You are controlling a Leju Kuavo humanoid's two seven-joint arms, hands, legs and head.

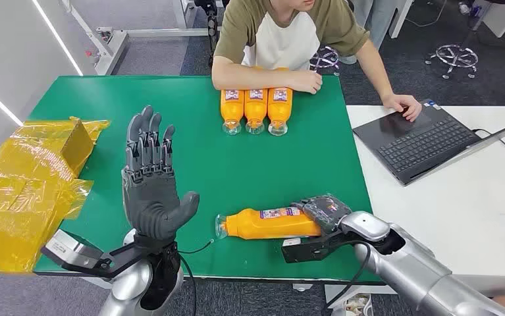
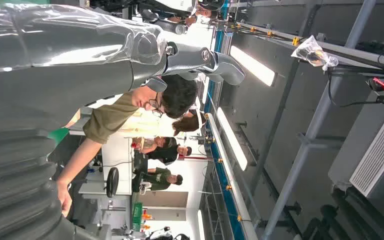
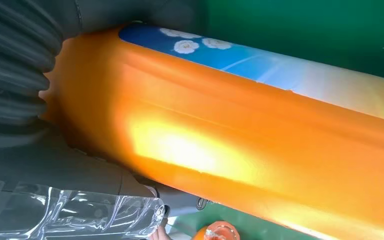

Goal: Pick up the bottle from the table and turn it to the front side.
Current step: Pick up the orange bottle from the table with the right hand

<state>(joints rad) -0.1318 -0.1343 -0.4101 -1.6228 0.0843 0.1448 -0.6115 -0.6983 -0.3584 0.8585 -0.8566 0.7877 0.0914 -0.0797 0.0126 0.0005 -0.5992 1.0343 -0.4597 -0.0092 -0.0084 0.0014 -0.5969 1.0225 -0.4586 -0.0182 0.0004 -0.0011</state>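
An orange bottle is seen lying on its side near the front edge of the green surface, with its clear cap end pointed toward the robot's left. The base end of the bottle is covered by the right hand, whose dark fingers are wrapped over it; in the right wrist view the orange body is pressed close against the hand, so the bottle is judged to be gripped. It cannot be told whether the bottle is already lifted from the surface; it appears to rest on it or just above it.

The left hand is held upright above the surface, with the palm open, the fingers spread and nothing in it.

A small printed label is turned upward on the bottle, while a blue label with white flowers is seen on another side in the right wrist view. Which of them is the front is not certain. So the grasp seems to be made, and the lifting and the turning are judged as not yet done.

At the far edge, three more orange bottles are laid side by side, just beside the hand of a seated person.
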